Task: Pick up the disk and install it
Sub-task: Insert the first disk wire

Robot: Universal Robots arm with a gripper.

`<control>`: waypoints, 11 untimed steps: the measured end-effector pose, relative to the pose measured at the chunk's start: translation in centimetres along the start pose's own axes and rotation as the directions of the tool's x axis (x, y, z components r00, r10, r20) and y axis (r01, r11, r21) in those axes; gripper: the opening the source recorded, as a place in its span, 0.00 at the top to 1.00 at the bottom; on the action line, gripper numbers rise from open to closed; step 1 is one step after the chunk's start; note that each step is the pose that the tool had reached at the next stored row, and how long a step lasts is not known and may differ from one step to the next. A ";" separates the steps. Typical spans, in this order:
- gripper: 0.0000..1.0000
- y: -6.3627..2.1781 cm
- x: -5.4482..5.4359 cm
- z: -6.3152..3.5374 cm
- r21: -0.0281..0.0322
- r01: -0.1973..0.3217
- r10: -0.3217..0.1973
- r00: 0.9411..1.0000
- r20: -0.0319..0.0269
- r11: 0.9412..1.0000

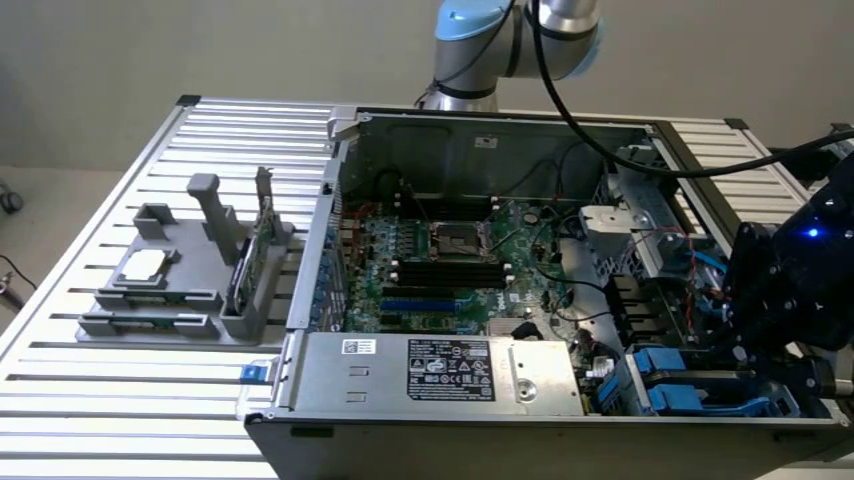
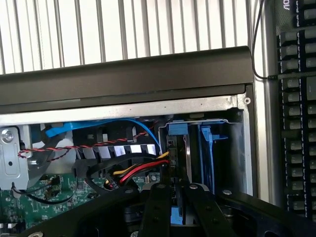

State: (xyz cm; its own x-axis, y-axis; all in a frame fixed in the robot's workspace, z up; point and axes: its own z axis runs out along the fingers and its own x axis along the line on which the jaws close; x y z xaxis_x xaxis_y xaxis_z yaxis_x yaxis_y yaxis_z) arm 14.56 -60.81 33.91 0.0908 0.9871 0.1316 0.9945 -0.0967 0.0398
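Observation:
The disk (image 2: 177, 153) stands on edge in the drive bay at the corner of the open computer case (image 2: 123, 74). It shows as a thin dark slab with a blue carrier end. My gripper (image 2: 177, 190) is directly over it. Its two black fingers (image 2: 157, 207) are close together, with the disk's blue carrier edge pinched between them. A second blue carrier (image 2: 207, 148) sits in the slot beside it. In the exterior view my arm's black wrist (image 1: 787, 285) hangs over the bay at the case's near corner on that view's right, where blue carriers (image 1: 674, 385) show.
Red, yellow and black cables (image 2: 138, 170) and a blue cable (image 2: 98, 126) run close beside the bay. A keyboard (image 2: 296, 98) lies outside the case. The power supply (image 1: 441, 370) fills the near side, and a grey fixture (image 1: 174, 280) with a chip stands on the slatted table.

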 end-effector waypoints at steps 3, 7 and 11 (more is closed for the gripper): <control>0.84 0.00 0.0 0.00 0.000 0.002 -0.002 1.000 0.000 1.000; 0.84 0.01 0.0 -0.02 0.001 0.006 -0.006 1.000 0.000 1.000; 0.84 0.01 0.0 -0.13 0.001 0.009 -0.009 1.000 0.000 1.000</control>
State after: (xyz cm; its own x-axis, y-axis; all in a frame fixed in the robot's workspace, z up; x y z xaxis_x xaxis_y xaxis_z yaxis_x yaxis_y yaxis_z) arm 14.57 -60.81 34.05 0.0822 0.9879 0.1317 0.9953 -0.0882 0.0398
